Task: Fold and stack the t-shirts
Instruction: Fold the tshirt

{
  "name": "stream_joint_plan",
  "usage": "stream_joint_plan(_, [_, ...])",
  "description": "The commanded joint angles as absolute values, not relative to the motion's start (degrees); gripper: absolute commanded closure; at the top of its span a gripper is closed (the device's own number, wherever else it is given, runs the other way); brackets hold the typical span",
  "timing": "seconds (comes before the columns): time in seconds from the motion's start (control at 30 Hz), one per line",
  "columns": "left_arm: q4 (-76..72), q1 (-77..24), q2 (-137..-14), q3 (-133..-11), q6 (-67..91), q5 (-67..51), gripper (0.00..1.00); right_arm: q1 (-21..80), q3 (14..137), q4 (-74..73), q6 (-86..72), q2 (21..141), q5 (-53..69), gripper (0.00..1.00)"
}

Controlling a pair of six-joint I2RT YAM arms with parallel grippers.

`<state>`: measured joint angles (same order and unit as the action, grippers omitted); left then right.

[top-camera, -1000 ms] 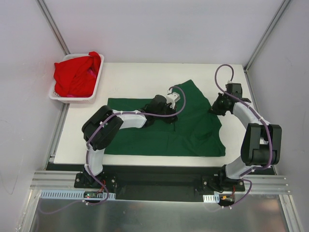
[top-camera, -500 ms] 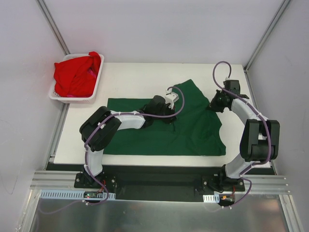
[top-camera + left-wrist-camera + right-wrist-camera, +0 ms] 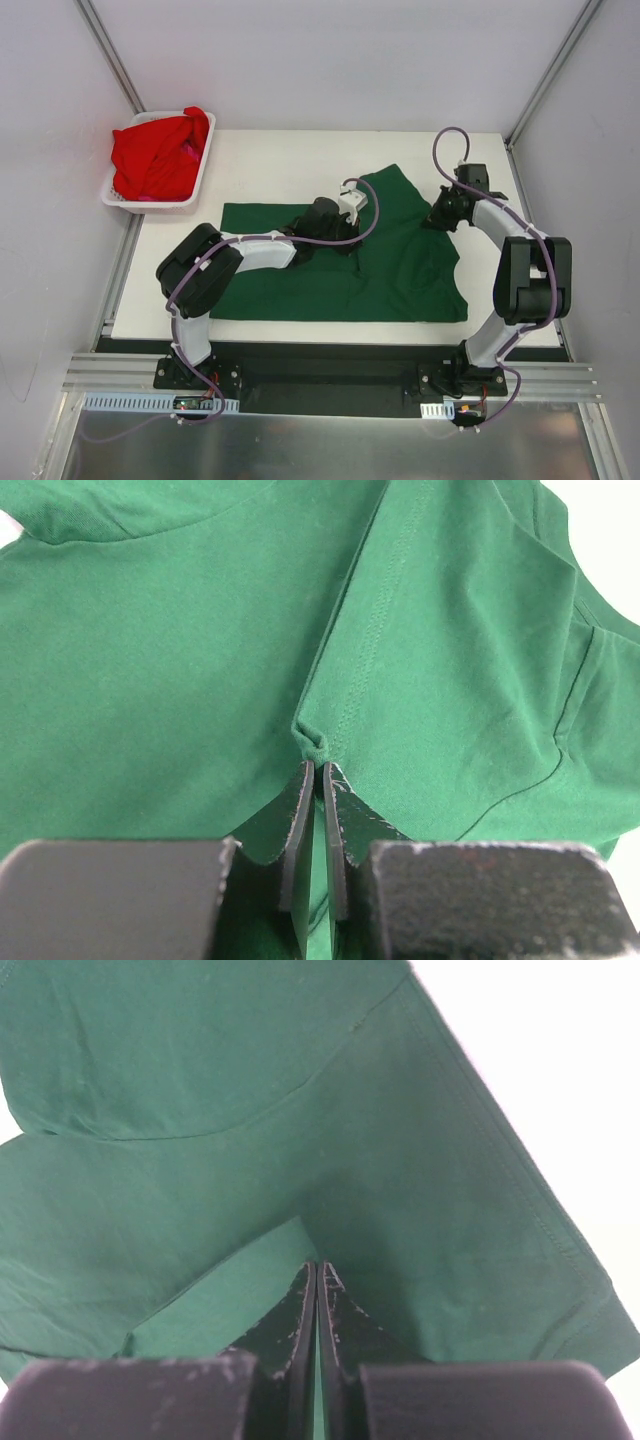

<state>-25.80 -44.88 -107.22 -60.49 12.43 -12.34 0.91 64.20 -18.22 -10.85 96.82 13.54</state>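
Green t-shirt: spread on the white table, its right part doubled over.
Left gripper: clenched on a small pucker at the fold's edge, near the shirt's middle.
Right gripper: jaws pressed together, apparently nipping the shirt's right side; the pinch itself is hard to see.
Red t-shirts: heaped in the white slotted basket at the table's far left corner, well apart.

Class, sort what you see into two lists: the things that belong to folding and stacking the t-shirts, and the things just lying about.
Belongs to the job:
- dark green t-shirt, spread on the table
- red t-shirts, heaped in the basket, number unclear
- left gripper and right gripper, both pinching the green shirt

Just lying about:
- white slotted basket
- table
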Motion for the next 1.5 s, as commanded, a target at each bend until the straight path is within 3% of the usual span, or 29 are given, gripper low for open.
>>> stream_joint_plan(0.0, [-27.1, -44.2, -105.6, -60.7, 10.6, -10.9, 0.96, 1.5, 67.1, -16.9, -9.9, 97.6, 13.2, 0.99])
stream_joint_plan(1.0, [-26.3, -43.7, -114.3, -65.4, 8.1, -8.9, 0.96, 1.8, 70.9, -17.1, -9.0, 104.9, 12.4, 0.99])
stream_joint_plan(1.1, [-26.3, -43.6, -114.4, -65.3, 8.0, -8.0, 0.94, 1.8, 71.2, -17.1, -8.9, 105.3, 12.2, 0.95])
stream_joint_plan(1.2, [-26.2, -43.6, -114.3, -65.2, 8.1, -6.4, 0.68, 1.8, 71.2, -17.2, -8.8, 105.2, 11.7, 0.71])
stream_joint_plan(1.23, [-26.2, -43.6, -114.0, -65.2, 8.1, -5.7, 0.50, 1.8, 71.2, -17.2, -8.7, 105.1, 11.6, 0.60])
stream_joint_plan(1.37, [-26.1, -43.6, -112.6, -64.7, 7.7, -4.3, 0.36, 1.8, 71.3, -17.6, -8.5, 104.0, 11.1, 0.51])
stream_joint_plan(1.47, [-25.6, -43.6, -110.7, -64.4, 7.4, -3.9, 0.34, 1.8, 70.8, -17.8, -8.6, 101.7, 10.9, 0.50])
